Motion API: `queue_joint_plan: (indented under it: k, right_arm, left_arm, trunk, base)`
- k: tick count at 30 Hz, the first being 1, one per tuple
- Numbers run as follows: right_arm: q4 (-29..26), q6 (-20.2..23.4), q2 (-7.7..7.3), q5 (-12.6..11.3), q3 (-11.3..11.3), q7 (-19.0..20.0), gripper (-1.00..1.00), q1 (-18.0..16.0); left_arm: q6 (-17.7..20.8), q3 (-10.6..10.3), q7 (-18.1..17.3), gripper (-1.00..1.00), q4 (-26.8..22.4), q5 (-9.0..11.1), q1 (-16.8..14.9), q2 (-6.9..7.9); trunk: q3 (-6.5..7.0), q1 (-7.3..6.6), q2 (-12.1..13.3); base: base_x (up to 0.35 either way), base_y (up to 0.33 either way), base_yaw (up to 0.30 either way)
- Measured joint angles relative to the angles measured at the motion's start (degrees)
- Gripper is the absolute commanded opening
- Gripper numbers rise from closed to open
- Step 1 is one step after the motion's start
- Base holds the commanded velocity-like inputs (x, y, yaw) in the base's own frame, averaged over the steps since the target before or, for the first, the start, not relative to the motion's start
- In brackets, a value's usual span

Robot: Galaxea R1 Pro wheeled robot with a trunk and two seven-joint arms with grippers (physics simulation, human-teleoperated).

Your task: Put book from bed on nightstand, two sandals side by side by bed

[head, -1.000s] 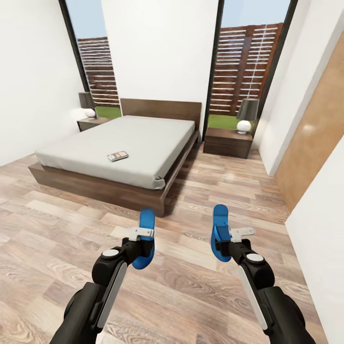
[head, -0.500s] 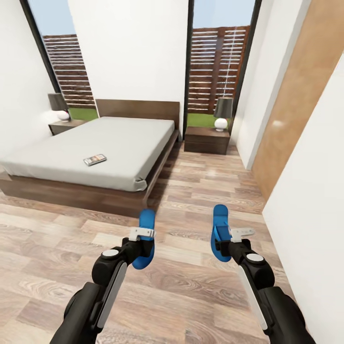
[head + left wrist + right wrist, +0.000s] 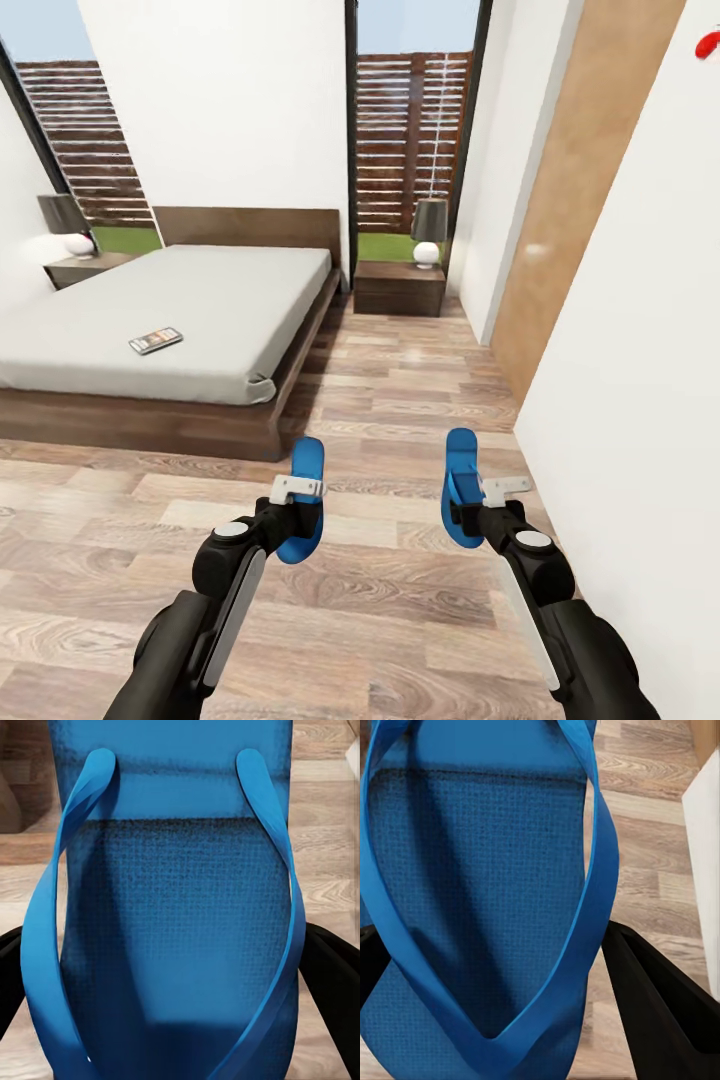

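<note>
Each of my grippers holds one bright blue sandal above the wood floor. My left gripper (image 3: 297, 507) is shut on the left sandal (image 3: 305, 478) (image 3: 176, 915), and its black fingers (image 3: 330, 979) flank the sole. My right gripper (image 3: 466, 510) is shut on the right sandal (image 3: 460, 470) (image 3: 472, 885), between both fingers (image 3: 660, 1012). The bed (image 3: 180, 300), with a grey mattress and a dark frame, lies ahead on the left. The book (image 3: 155, 341) rests on it near the foot end. One nightstand (image 3: 400, 288) stands right of the bed, another (image 3: 85, 268) at its far left.
A lamp (image 3: 430, 232) stands on the right nightstand and another lamp (image 3: 68, 225) on the left one. A white wall (image 3: 630, 350) and a wooden door panel (image 3: 570, 190) close in on the right. A floor strip (image 3: 400, 390) runs between bed and wall.
The whole picture has shifted: the camera turned right, so the bed and nightstands sit further left and the right wall looms larger. Both arms and their sandals keep the same pose.
</note>
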Motion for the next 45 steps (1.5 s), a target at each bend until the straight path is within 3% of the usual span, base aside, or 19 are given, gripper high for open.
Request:
queue_joint_plan:
  k: [16,25,37,45]
  right_arm:
    - [0.0,0.0,-0.01,0.0,0.0,0.0,-1.0,0.0]
    - [0.0,-0.1,0.01,0.1,0.0,0.0,-1.0,0.0]
    - [0.1,-0.1,0.04,0.0,0.0,-0.3,-1.0,0.0]
    - [0.1,0.0,0.25,0.1,-0.2,-0.5,-1.0,0.0]
  left_arm:
    - [0.0,0.0,0.0,-1.0,0.0,0.0,0.0,0.0]
    - [0.0,-0.1,0.1,-1.0,0.0,0.0,0.0,0.0]
    - [0.0,-2.0,0.3,-1.0,0.0,-0.1,0.1,0.0]
    - [0.2,-1.8,0.3,-1.0,0.0,0.0,0.1,0.01]
  trunk:
    - [-0.25,0.0,0.0]
    - [-0.24,-0.03,0.0]
    - [-0.24,-0.03,0.0]
    - [-0.24,-0.03,0.0]
  base:
    - [0.013,0.0,-0.246]
    - [0.288,-0.012,-0.017]
    - [0.322,-0.033,0.0]
    - [0.314,-0.141,0.0]
